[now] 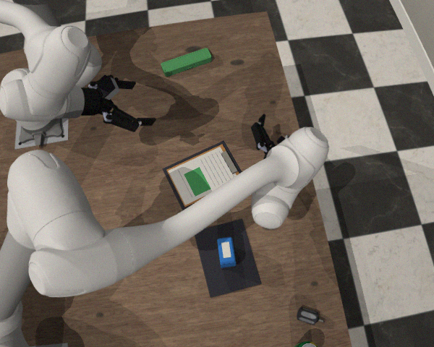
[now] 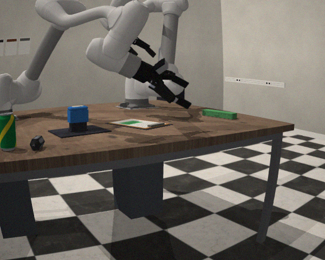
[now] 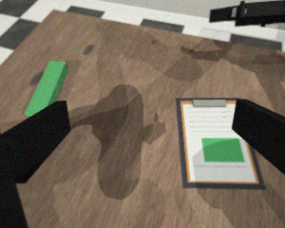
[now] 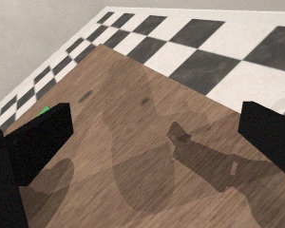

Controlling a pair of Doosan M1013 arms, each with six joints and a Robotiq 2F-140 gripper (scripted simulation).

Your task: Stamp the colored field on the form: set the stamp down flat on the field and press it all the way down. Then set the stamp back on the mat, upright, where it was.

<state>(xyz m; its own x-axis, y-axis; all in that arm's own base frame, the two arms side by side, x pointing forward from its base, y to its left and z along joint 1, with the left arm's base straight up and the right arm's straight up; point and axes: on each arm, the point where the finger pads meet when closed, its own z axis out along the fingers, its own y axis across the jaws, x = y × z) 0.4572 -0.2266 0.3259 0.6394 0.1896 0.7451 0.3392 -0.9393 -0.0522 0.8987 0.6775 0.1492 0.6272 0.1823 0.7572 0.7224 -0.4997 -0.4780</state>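
The blue stamp stands upright on the dark mat, its black base down and a pale patch on top. The form lies on a clipboard, with a green field, partly shadowed in the top view. My left gripper is open and empty, raised above the table, away from the clipboard. My right gripper is open and empty, high beyond the clipboard's clip end, away from the stamp.
A green box lies toward one table end. A dark hexagonal object and a green can are beyond the mat near the table edge. The right arm's links pass above the clipboard and the mat's corner.
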